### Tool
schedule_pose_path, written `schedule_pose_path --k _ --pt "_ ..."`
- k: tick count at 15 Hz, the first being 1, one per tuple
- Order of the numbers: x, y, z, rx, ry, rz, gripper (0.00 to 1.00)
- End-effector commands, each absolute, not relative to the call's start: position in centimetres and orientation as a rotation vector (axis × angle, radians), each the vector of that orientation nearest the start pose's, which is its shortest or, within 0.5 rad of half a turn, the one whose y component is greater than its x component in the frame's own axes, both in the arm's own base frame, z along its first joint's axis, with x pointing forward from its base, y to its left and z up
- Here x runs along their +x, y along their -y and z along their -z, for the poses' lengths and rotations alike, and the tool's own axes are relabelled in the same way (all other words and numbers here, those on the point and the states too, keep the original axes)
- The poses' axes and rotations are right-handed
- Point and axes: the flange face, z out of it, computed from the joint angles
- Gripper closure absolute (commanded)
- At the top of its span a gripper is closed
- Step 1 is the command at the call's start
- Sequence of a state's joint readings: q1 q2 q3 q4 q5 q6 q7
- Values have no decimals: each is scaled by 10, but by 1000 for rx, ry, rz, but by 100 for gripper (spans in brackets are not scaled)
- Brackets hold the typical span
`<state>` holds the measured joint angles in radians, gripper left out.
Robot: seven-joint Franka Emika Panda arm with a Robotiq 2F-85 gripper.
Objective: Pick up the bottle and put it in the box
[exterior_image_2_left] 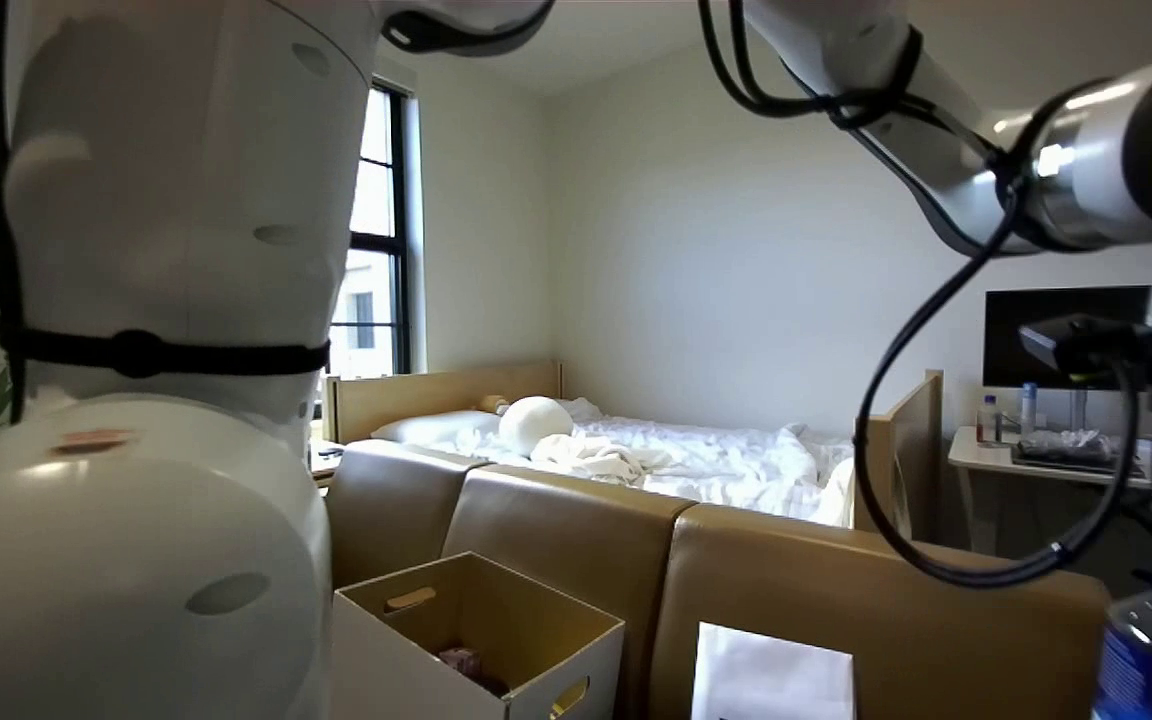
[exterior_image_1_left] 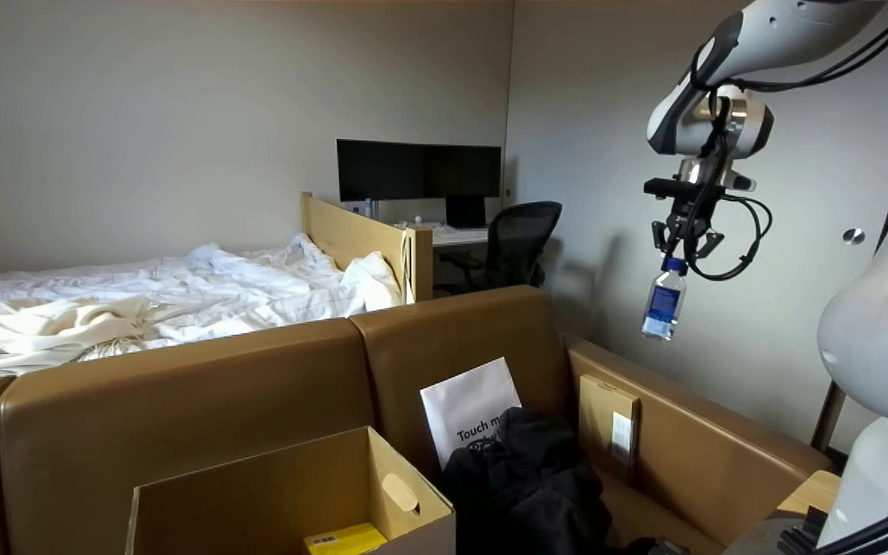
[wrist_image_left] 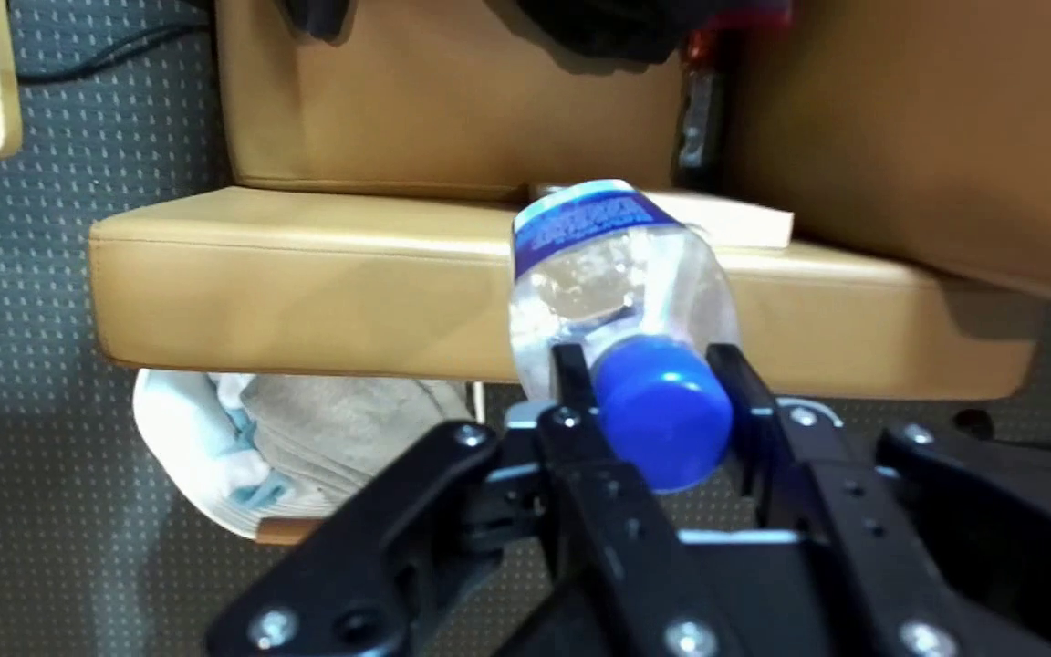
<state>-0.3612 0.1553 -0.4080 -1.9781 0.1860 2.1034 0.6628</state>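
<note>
Closest in the wrist view, the Robotiq gripper point(wrist_image_left: 650, 372) has a finger pressed to each side of the blue cap point(wrist_image_left: 667, 420), clamping the blue-labelled plastic bottle point(wrist_image_left: 617, 283) by its top alone. The bottle hangs tilted in the air above the brown sofa arm point(exterior_image_1_left: 691, 416), its base unsupported. With so short a hold, carry it smoothly: a jolt could swing it or twist it out. The way across likely passes the black garment point(exterior_image_1_left: 529, 470) and the white printed sheet point(exterior_image_1_left: 467, 401), so go high over both. Beyond them, well apart from the bottle, sits the open-topped cardboard box point(exterior_image_1_left: 259, 493). Centre the bottle over it, bring the base down past the rim, let it settle beside the yellow packet point(exterior_image_1_left: 346, 539), and only then spread the fingers.
</note>
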Motion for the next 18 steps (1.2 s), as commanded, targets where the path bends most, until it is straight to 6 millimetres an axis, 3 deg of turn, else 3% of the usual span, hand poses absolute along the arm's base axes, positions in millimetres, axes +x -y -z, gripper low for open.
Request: schedule_pose_path --k 1,3,5,8,11,14,15,16,18 --pt "476 321 -452 -2342 -1842 22 85" --pt "508 265 -471 -2412 -1695 43 85" --pt "535 204 -473 -2491 -1539 44 85" --pt "566 124 -459 -2615 -1316 25 85" --pt "596 58 -443 -2688 -1085 19 85" --pt "623 5 -413 -2744 -849 -6 85" --pt "627 -4 -400 -2753 -773 -37 84" --pt "611 3 -416 -2750 -900 -26 65" --pt "622 -12 -396 -2767 -823 -60 65"
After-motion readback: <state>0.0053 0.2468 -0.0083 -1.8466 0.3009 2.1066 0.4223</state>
